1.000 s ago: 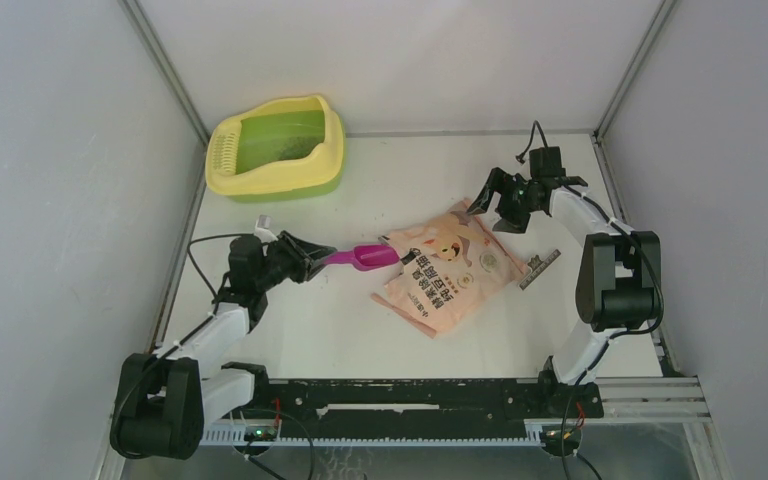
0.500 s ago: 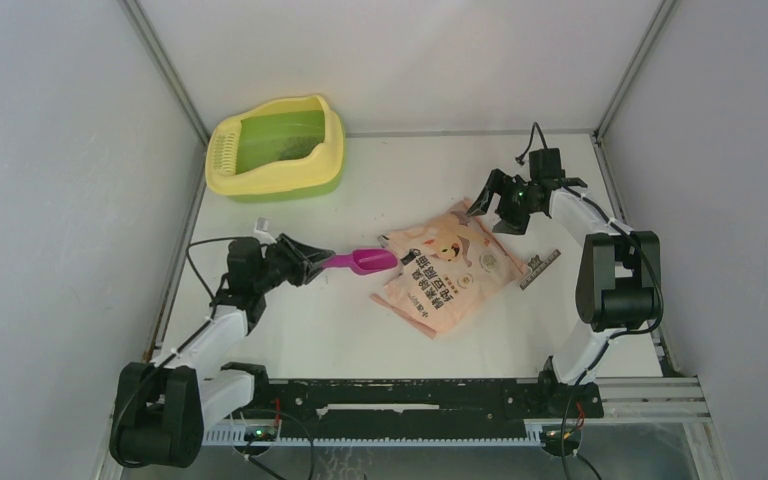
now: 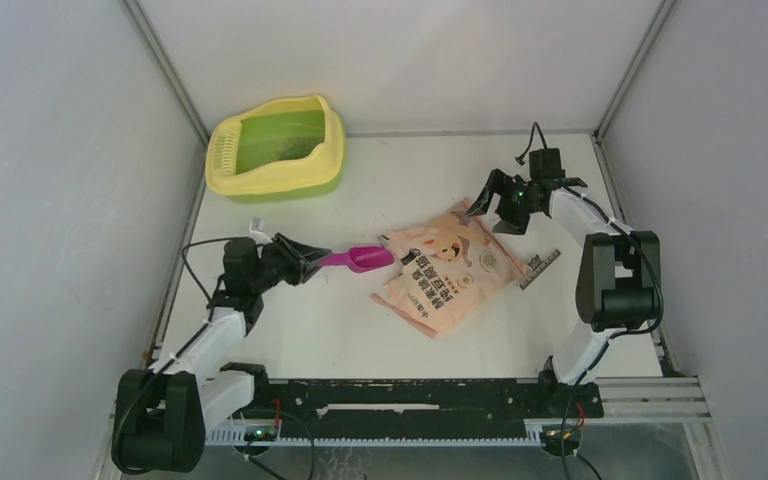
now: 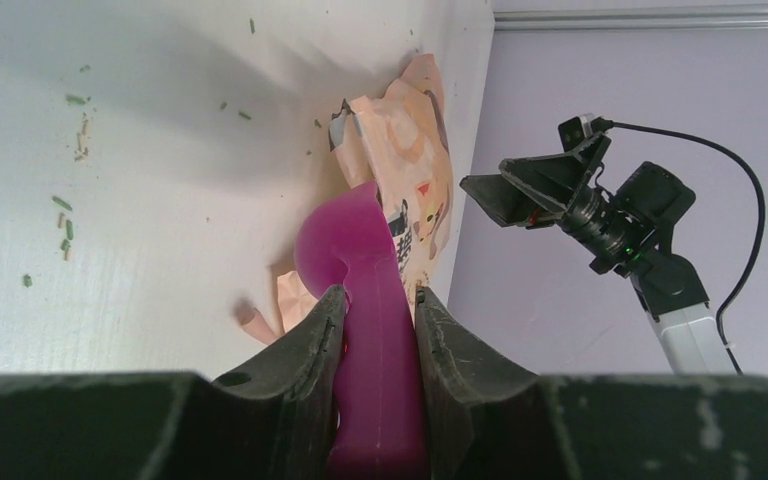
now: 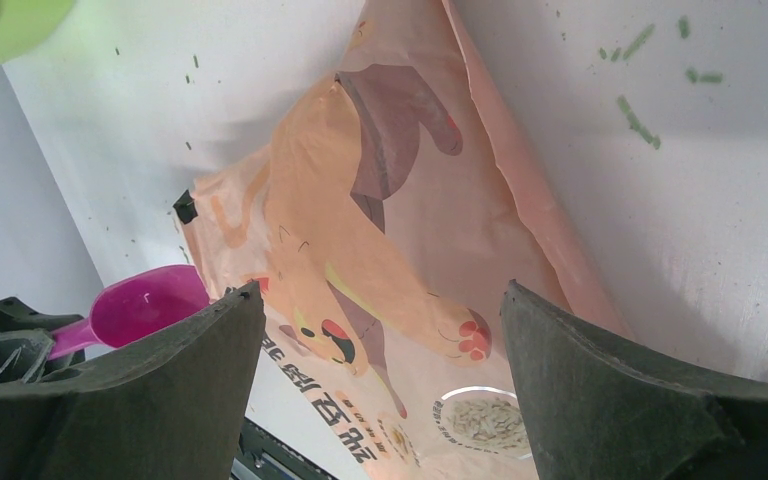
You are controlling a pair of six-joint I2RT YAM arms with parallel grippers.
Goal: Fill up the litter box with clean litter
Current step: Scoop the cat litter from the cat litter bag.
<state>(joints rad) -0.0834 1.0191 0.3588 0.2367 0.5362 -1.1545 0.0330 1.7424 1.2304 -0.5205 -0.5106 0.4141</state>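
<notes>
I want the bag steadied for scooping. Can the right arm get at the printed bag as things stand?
Probably yes: the right gripper hangs open just above the pink-orange printed bag's far end, and nothing lies between them.

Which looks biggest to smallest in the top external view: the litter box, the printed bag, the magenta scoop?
1-2. litter box and printed bag: similar spread, too close to rank; the box also sits farther from the camera.
3. magenta scoop: clearly smallest.

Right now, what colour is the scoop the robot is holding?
Bright magenta scoop, clearest in the left wrist view.
</notes>
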